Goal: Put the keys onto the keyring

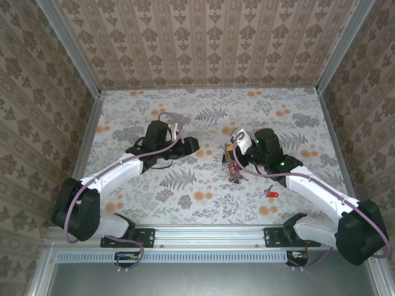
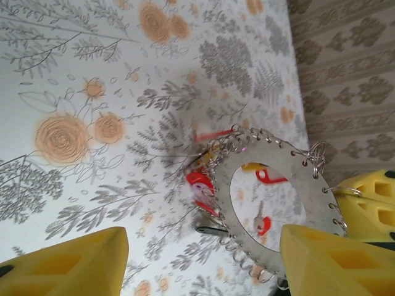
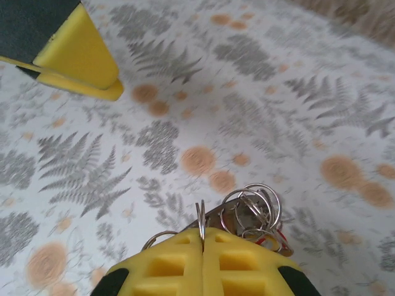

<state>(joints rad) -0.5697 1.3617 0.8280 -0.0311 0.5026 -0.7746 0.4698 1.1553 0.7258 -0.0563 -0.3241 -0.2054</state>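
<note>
Loose key (image 1: 271,193): a red-headed key is seen flat on the table (image 1: 185,203), nearest the arm bases. It lies to the right of the keyring and well apart from it, and it is not threaded.

Right gripper (image 3: 202,240): the jaws are pressed fully together on one of the small wire rings threaded through the keyring's rim. The thin wire is seen nipped between the yellow pads.

Keyring (image 2: 271,147): it is held on edge over the middle of the table, between the two grippers. Its flat face and wide open centre are turned towards the left wrist camera. Holes are seen all round its rim.

Keys (image 2: 199,185): several red heads are bunched at the keyring's low side and hung from the rim by small rings (image 3: 253,206). A yellow-orange head is seen through the open centre. Whether the bunch touches the table cannot be told.

Left gripper (image 2: 203,246): the fingers are spread wide and nothing is held between them. It stands just beside the keyring, on its left, and is not touching it.

Step in hand: most keys are judged to be hung already, with one left on the table. The left gripper is judged to be free between keys.

Next move: the loose key is to be fetched while the keyring is kept steady by the right gripper. A pinch on the plastic head is called for, so that the threading end is left clear. The key lies flat and on the right arm's side, so a low, careful reach is needed.
</note>
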